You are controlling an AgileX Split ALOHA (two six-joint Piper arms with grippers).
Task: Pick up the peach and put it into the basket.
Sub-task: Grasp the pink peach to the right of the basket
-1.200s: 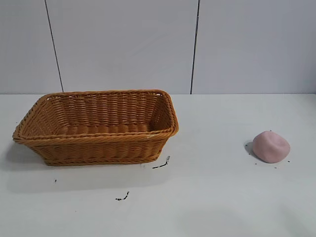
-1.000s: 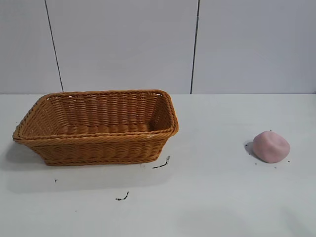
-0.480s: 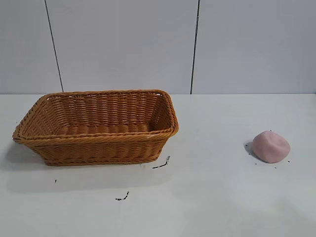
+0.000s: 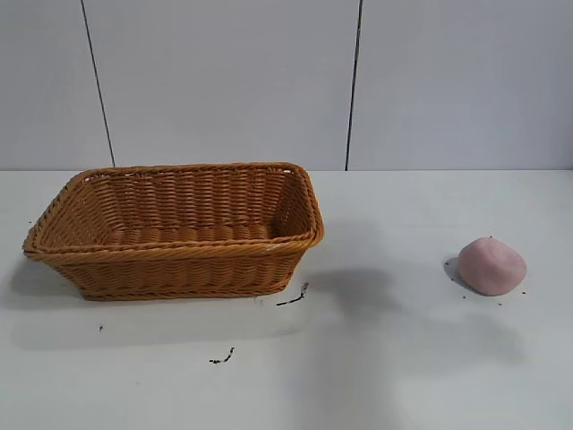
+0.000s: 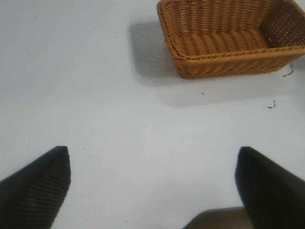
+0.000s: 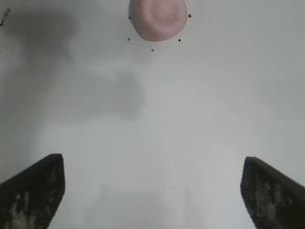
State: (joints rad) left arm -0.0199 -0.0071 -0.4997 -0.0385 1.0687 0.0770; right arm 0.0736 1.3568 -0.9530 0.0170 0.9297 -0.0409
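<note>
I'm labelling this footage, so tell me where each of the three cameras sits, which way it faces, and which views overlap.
Exterior view: outside the rig, level across the table toward the wall; basket left, peach right; no arm shows.
Left wrist view: on the left arm, looking down past its open left gripper toward the basket.
Right wrist view: on the right arm, looking down past its open right gripper toward the peach.
Shared: exterior and left wrist show the basket; exterior and right wrist, the peach.

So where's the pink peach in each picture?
Exterior view: the peach sits on the table at the right, far from the basket.
Left wrist view: not in it; only the basket shows.
Right wrist view: the peach lies ahead of the open right pincer, not touched.
Shared landmark: the small dark specks around the peach show in the exterior and right wrist views.
</note>
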